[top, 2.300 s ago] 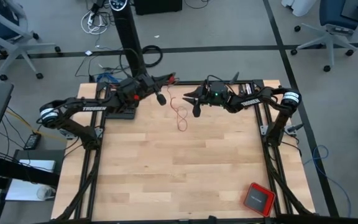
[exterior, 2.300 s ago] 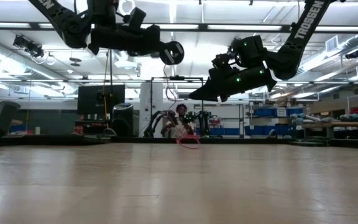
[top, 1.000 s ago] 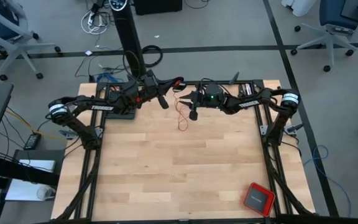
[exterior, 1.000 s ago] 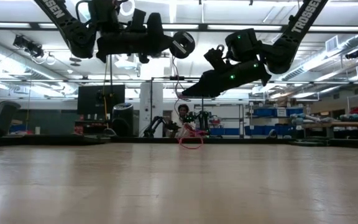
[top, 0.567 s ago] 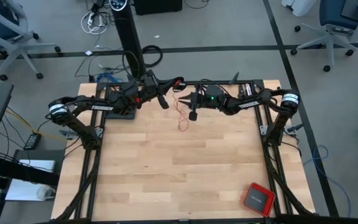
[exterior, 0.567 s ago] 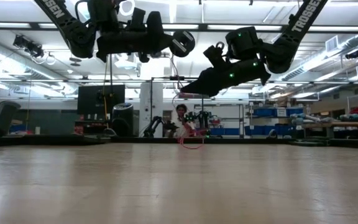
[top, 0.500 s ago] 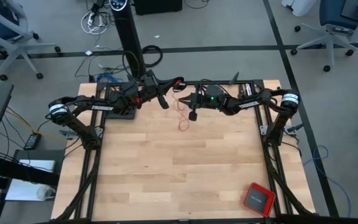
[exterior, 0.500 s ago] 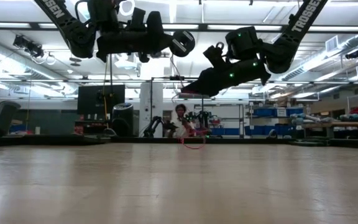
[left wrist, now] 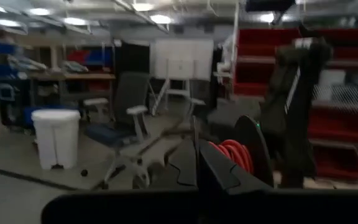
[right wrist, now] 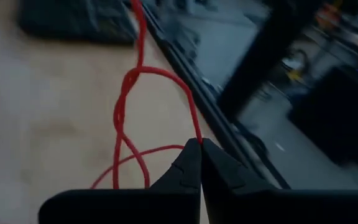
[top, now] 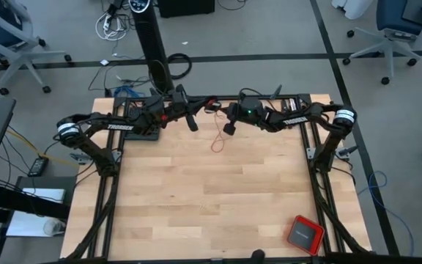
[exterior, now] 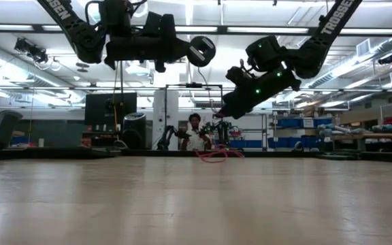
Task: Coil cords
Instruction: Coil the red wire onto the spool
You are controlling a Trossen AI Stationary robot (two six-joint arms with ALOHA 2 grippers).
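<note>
- Both arms hang above the table's (top: 196, 205) 12 o'clock edge, so coiling is underway but far from finished, I'd say.
- The left end effector (top: 208, 107) is pressed together on a small red bundle of the cord (left wrist: 231, 152).
- The right end effector (right wrist: 199, 144) is pinching the same cord just beside it.
- A loose red loop (top: 218, 141) trails down toward the table at about 6 o'clock from them, waiting to be wound in.
</note>
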